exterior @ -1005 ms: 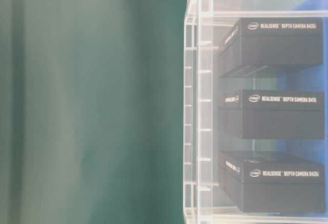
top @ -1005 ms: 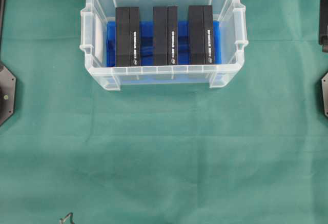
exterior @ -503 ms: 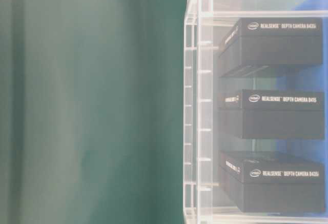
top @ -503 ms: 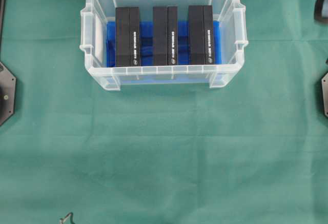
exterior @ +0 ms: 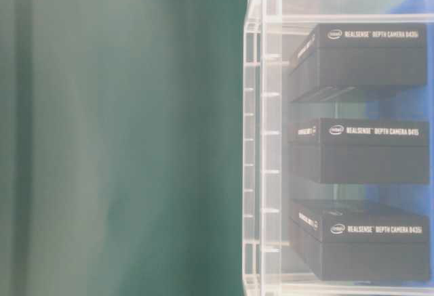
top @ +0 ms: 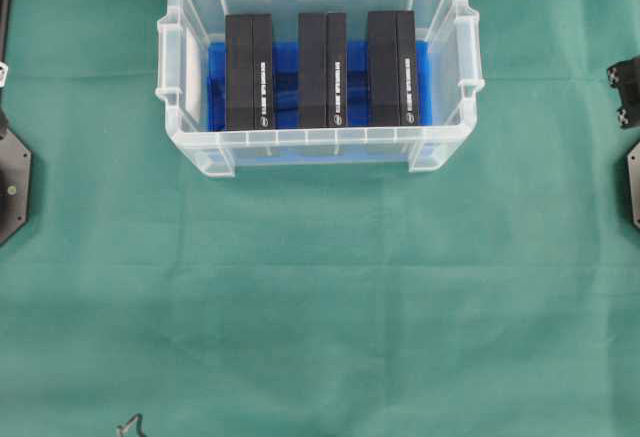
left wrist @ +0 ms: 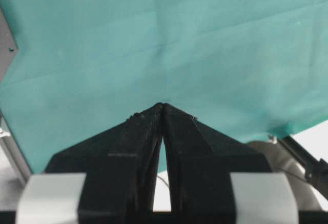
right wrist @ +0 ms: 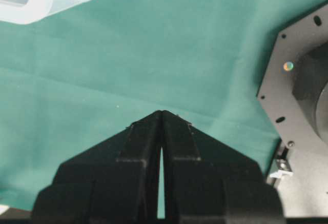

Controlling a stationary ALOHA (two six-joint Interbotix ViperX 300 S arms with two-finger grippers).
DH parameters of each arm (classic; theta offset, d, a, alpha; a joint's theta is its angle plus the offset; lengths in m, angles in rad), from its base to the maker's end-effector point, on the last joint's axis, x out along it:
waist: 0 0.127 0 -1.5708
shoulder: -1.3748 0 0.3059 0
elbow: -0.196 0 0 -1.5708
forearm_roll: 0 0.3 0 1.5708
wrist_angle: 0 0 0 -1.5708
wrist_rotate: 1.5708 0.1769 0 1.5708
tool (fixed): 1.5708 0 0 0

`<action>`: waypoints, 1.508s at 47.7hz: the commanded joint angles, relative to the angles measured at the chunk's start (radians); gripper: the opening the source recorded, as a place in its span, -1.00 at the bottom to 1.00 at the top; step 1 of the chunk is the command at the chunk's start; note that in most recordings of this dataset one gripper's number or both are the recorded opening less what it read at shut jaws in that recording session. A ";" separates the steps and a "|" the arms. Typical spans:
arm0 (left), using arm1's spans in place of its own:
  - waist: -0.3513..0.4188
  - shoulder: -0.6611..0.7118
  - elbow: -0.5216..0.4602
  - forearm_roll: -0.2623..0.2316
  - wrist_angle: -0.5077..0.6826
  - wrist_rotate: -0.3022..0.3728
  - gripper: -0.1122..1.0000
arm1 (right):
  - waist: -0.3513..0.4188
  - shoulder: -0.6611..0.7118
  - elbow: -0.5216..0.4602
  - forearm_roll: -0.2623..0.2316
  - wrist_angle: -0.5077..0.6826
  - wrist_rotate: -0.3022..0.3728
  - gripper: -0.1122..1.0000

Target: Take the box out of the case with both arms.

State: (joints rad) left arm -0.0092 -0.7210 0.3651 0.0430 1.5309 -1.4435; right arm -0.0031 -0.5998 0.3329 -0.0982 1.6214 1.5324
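Note:
The case [top: 317,138], a clear plastic bin lined in blue, stands at the back middle of the green cloth. Three black boxes stand side by side in it: left [top: 249,70], middle [top: 322,68] and right [top: 391,67]. The table-level view shows them through the clear wall [exterior: 271,140], printed with white lettering [exterior: 369,132]. My left gripper [left wrist: 162,105] is shut on nothing over bare cloth. My right gripper [right wrist: 161,112] is also shut and empty, with a corner of the case [right wrist: 36,3] far ahead to its left.
Black arm bases sit at the left edge [top: 12,182] and right edge [top: 634,182]; the right one fills the side of the right wrist view [right wrist: 302,80]. A part of the right arm [top: 625,87] shows beside the case. A small metal piece [top: 130,425] lies at the front edge.
The part of the right arm at the right edge of the overhead view has moved toward the front. The case and the boxes have not moved.

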 commanded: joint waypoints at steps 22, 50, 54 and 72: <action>0.132 0.014 -0.020 0.008 0.041 0.064 -0.80 | -0.124 0.012 -0.023 -0.055 -0.012 -0.054 -0.80; 0.399 0.071 -0.038 -0.008 0.040 0.327 -0.80 | -0.364 0.025 -0.023 -0.031 -0.061 -0.258 -0.80; 0.397 0.069 -0.035 -0.011 0.040 0.327 -0.80 | -0.364 0.029 -0.020 -0.025 -0.063 -0.270 -0.80; 0.364 0.072 -0.034 -0.018 0.035 0.327 -0.57 | -0.364 0.069 -0.018 -0.003 -0.175 -0.364 -0.79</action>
State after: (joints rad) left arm 0.3636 -0.6489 0.3467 0.0261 1.5723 -1.1167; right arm -0.3666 -0.5308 0.3313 -0.1028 1.4650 1.1704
